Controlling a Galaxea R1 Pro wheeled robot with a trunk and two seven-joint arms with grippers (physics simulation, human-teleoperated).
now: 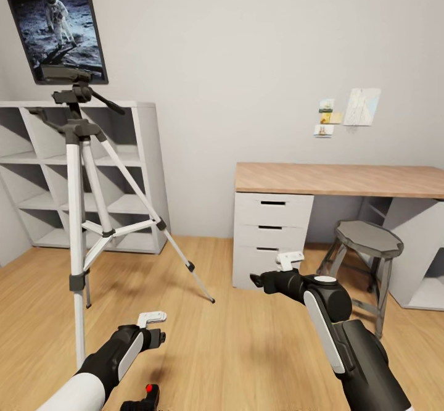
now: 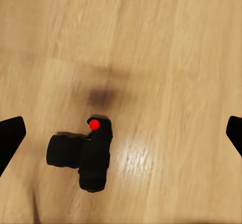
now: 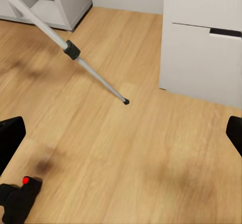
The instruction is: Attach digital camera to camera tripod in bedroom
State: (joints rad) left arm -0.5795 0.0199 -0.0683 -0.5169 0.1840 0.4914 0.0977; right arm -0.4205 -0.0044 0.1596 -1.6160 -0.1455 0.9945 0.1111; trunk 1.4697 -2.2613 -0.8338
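Note:
The digital camera [image 1: 145, 397], small and black with a red button, lies on the wood floor at the bottom of the head view, just in front of my left arm. In the left wrist view the camera [image 2: 83, 156] is on the planks below my left gripper [image 2: 123, 133], whose fingers stand wide apart, open and empty. The camera tripod [image 1: 77, 152] stands upright at the left, its black head [image 1: 77, 93] bare. My right gripper [image 3: 121, 133] hangs open above the floor; one tripod leg [image 3: 73, 50] and the camera [image 3: 17, 199] show beyond it.
A white cube shelf [image 1: 37, 170] stands behind the tripod under the astronaut picture [image 1: 58, 28]. At the right are a wood-topped desk [image 1: 339, 179] with white drawers [image 1: 271, 226] and a grey stool [image 1: 368, 238]. Bare floor lies between tripod and desk.

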